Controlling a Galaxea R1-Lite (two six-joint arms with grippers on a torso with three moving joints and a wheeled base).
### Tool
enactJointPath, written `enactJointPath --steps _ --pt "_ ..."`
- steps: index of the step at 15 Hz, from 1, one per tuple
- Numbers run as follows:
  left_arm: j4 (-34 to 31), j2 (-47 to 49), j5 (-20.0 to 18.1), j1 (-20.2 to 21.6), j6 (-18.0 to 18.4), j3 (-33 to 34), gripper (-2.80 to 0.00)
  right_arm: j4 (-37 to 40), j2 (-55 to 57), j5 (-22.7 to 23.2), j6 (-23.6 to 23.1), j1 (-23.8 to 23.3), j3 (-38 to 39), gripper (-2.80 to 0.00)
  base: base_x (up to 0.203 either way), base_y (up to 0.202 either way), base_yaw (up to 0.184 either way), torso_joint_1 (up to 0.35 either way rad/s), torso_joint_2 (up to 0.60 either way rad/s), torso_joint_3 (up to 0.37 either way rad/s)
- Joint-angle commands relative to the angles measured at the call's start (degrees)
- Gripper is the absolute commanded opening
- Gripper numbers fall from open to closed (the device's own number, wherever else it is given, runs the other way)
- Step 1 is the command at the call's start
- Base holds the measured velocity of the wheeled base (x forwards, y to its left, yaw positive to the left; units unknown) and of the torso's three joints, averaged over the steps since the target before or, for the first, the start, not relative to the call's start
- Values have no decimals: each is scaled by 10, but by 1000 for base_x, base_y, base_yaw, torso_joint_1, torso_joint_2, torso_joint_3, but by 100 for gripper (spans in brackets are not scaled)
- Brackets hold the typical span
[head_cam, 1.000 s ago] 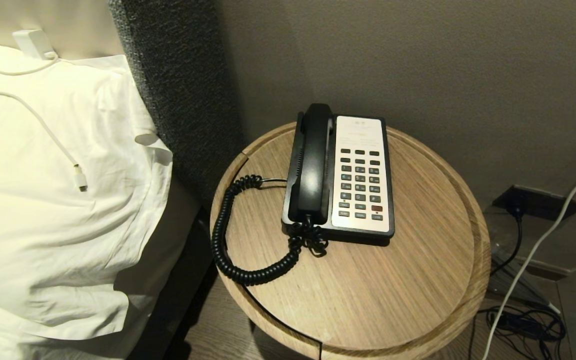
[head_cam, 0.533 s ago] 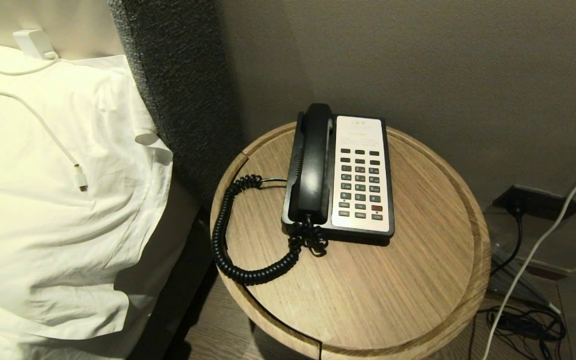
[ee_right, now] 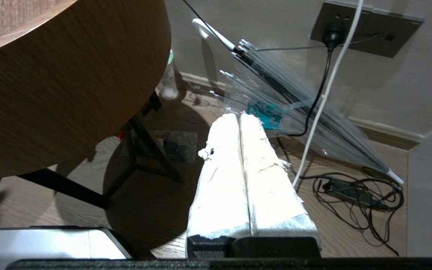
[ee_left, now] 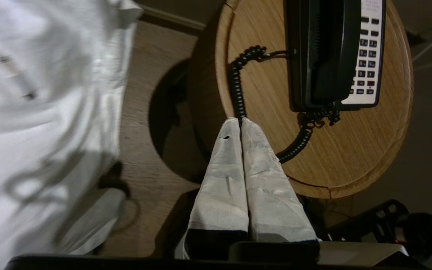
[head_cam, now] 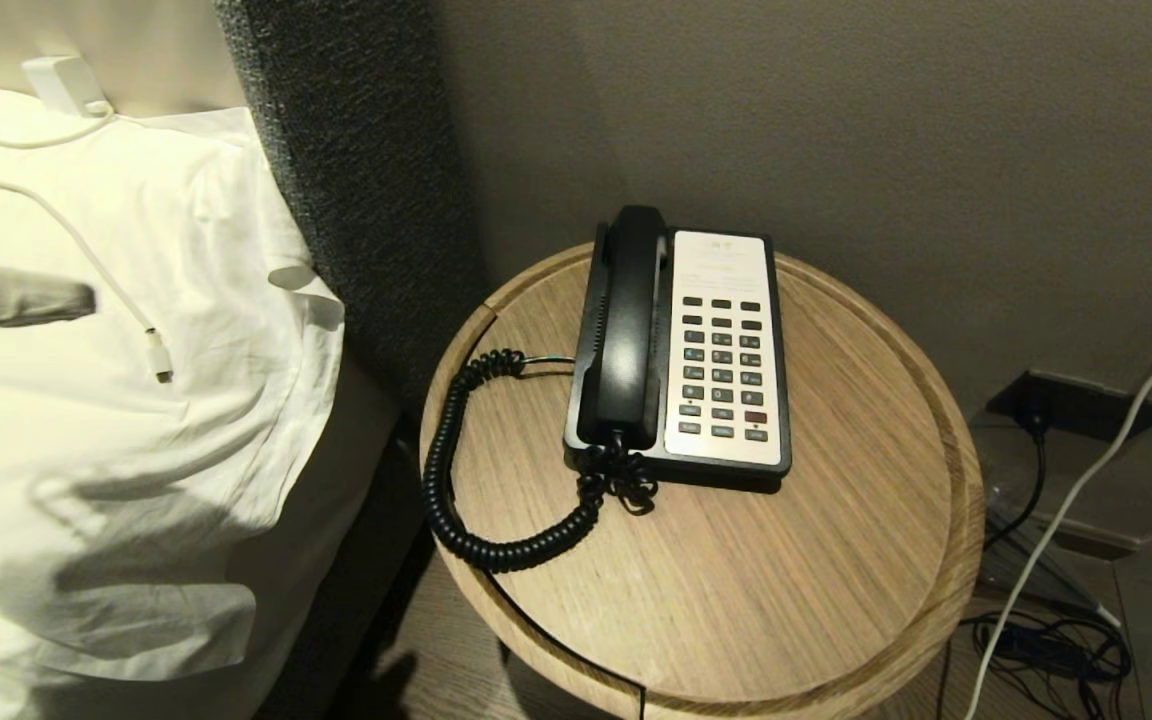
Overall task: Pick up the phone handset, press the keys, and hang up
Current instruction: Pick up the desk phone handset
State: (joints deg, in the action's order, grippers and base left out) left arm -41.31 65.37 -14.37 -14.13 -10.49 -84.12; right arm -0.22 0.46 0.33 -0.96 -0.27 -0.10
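Head view: phone handset (head_cam: pixel 626 330), long glossy black plastic, lies cradled on the phone base (head_cam: pixel 776 400) on the round wooden table (head_cam: pixel 836 560), long axis toward the wall; grey keys (head_cam: pixel 721 365) beside it.
Left wrist view: left claw (ee_left: pixel 240 122) closed, empty, above the coiled cord (ee_left: pixel 237 90).
Right wrist view: right claw (ee_right: pixel 239 117) closed, low beside the table.

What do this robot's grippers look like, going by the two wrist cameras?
Both match. The left gripper has two long tapered fingers wrapped in pale, wrinkled tape, with a small dark nick near one tip, set in a black base. The right gripper has the same wrapped fingers, frayed at the edges, on a black base. No cables or markings show on either.
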Motion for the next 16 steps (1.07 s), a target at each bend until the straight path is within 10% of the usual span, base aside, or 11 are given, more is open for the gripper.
enactJointPath --steps 1,10,16 --pt "3 149 28 -79 -21 -51 -280 0 0 0 0 0 0 -280 0 0 0 0 0 0" --pt "-28 331 244 -281 -52 -259 -280 0 0 0 0 0 0 -280 0 0 0 0 0 0" --pt "-24 356 282 -330 -55 -261 -280 0 0 0 -1 0 0 -280 0 0 0 0 0 0"
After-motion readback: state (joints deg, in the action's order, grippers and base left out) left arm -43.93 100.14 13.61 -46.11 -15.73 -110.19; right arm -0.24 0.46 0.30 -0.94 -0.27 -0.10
